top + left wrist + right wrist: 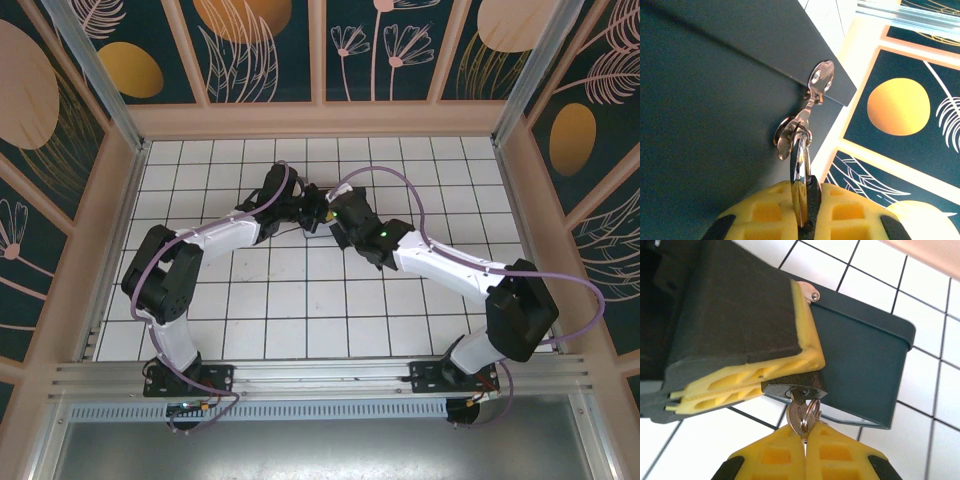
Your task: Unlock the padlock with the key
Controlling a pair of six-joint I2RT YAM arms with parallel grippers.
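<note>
At the bottom centre of the left wrist view, the left gripper has its two yellow fingers pressed together on the padlock. The lock's dark body sits squeezed between them, and its bright shackle rises out of them toward a silvery hasp on the dark box that covers the left of that frame. At the bottom centre of the right wrist view, the right gripper is likewise closed, its yellow fingertips pinched on the key. The key's blade is pushed up into the keyhole on the padlock's underside, just above those fingertips in the lower middle of the frame. A ring hangs touching the key's head; whether a second key hangs on it cannot be told. In the top view both grippers meet tip to tip slightly above the centre of the white tiled table. Counted: two grippers, both clamped; one padlock; one key bunch; one box.
</note>
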